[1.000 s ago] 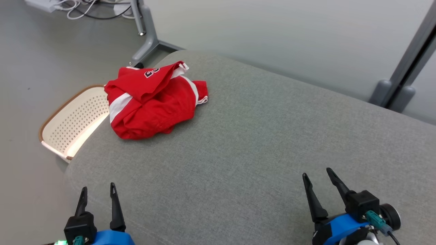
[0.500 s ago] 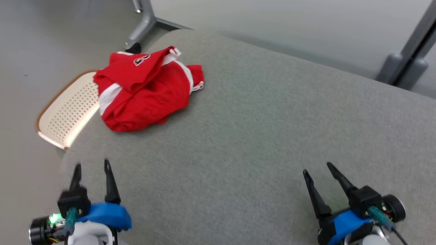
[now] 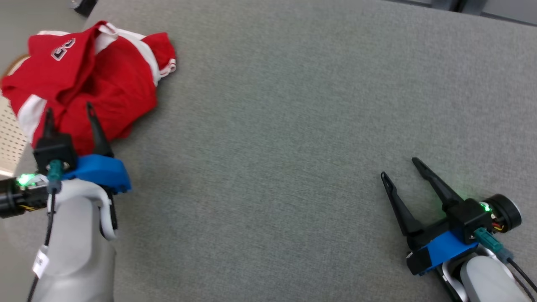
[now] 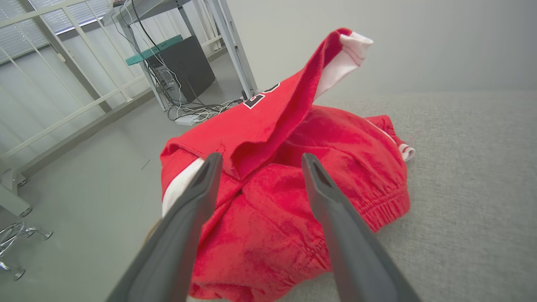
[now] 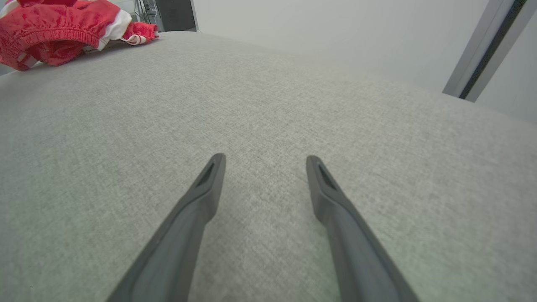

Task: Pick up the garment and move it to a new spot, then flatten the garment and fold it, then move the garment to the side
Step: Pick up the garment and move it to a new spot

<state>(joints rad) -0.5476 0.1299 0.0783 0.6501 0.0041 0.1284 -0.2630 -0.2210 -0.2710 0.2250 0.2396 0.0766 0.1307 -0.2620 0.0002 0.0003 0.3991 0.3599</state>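
Observation:
A crumpled red garment with white stripes and a black number patch lies at the far left of the grey cushioned surface. My left gripper is open just above the garment's near edge; in the left wrist view its fingers frame the red cloth with nothing gripped. My right gripper is open at the lower right, low over bare fabric. The right wrist view catches the garment far off at the upper left.
A cream perforated basket sits beyond the surface's left edge, under the garment's side. Across the floor the left wrist view shows a desk frame with a computer tower and cables. A grey post stands at the right.
The head camera has tilted down and shifted, so the whole scene slid. My left gripper has reached forward to the garment's near edge. The right gripper stays open near its former place.

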